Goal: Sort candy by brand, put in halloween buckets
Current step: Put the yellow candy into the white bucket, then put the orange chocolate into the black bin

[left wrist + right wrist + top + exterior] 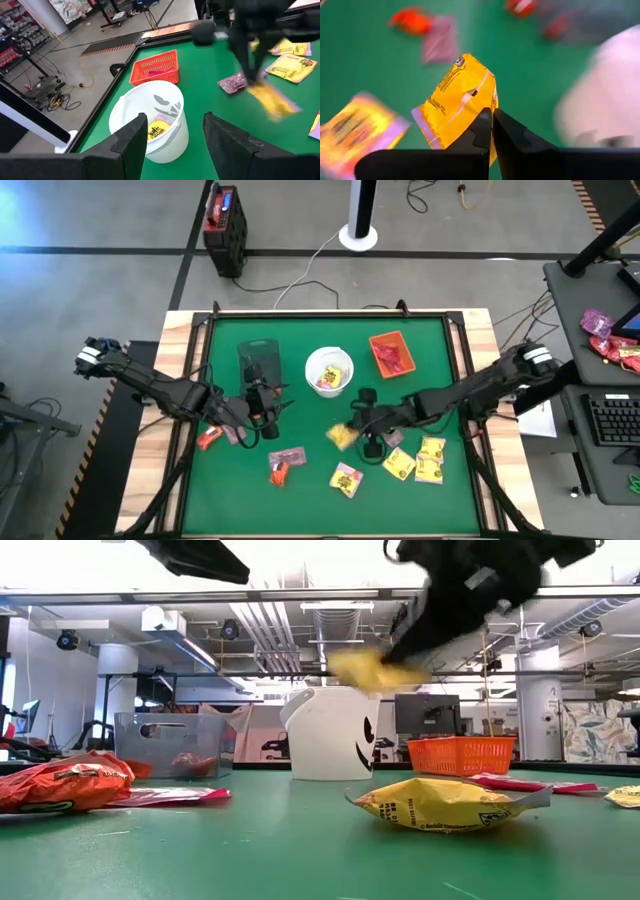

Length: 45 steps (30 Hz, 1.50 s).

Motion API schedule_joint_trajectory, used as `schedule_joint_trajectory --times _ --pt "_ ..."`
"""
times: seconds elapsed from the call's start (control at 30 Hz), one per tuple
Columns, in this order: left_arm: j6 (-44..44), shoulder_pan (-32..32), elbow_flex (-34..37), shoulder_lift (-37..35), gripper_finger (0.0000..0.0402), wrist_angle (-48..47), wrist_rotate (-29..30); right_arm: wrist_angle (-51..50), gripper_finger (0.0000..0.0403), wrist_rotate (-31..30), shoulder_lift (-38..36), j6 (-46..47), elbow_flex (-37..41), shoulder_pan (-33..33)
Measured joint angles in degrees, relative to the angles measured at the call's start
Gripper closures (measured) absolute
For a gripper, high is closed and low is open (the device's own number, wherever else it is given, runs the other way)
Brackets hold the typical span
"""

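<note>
My right gripper (360, 428) hovers over the middle of the table, just near of the white round bucket (329, 370), shut on a bright yellow candy packet (342, 437). My left gripper (272, 412) is open and empty, near the dark translucent tub (258, 360); its wrist view looks past the open fingers (135, 140) at the white bucket (150, 120), which has a yellow packet inside. The orange tray (391, 353) holds red-pink candy. More yellow packets (399, 464), pink ones (287, 455) and red-orange ones (208, 438) lie flat on the green mat. My right gripper pinches the yellow packet between its two fingers at one edge (487, 107). The fingers reach in from the table's right side. The packet (375, 668) is lifted clear of the table and sticks out beyond the fingertips, tilted.
A raised frame (330, 314) borders the green mat. Loose packets lie spread over the mat's near half, one yellow packet (440, 804) close to the low camera. A desk with a keyboard (612, 420) and more candy stands off the table's right side.
</note>
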<state>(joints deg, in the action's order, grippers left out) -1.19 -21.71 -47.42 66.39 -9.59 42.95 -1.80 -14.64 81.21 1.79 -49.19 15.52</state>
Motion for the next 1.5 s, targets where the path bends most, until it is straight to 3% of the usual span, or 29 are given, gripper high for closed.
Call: schedule_joint_trajectory --times 0.13,0.33,0.63,1.1,1.5 --pt "-0.6 0.0 0.0 0.0 0.0226 0.8 0.0 2.3 0.0394 -12.3 -3.5 -4.6 -0.1 -1.8" --pt "-1.5 0.0 0.0 0.0 0.0226 1.3 0.0 12.1 0.0394 -23.4 -3.7 -10.8 -0.1 -7.9" --pt "-2.4 -0.7 0.0 0.0 0.0226 1.1 0.0 17.0 0.0394 -21.5 1.3 -10.4 -0.1 -16.1" --pt "-3.0 -1.5 0.0 0.0 0.0226 0.2 0.0 17.1 0.0391 -21.4 3.8 -8.8 -0.1 -16.7" --pt "-4.4 -1.9 0.0 0.0 0.0225 -1.0 -0.2 17.1 0.0295 -21.5 3.8 -7.7 -0.1 -16.7"
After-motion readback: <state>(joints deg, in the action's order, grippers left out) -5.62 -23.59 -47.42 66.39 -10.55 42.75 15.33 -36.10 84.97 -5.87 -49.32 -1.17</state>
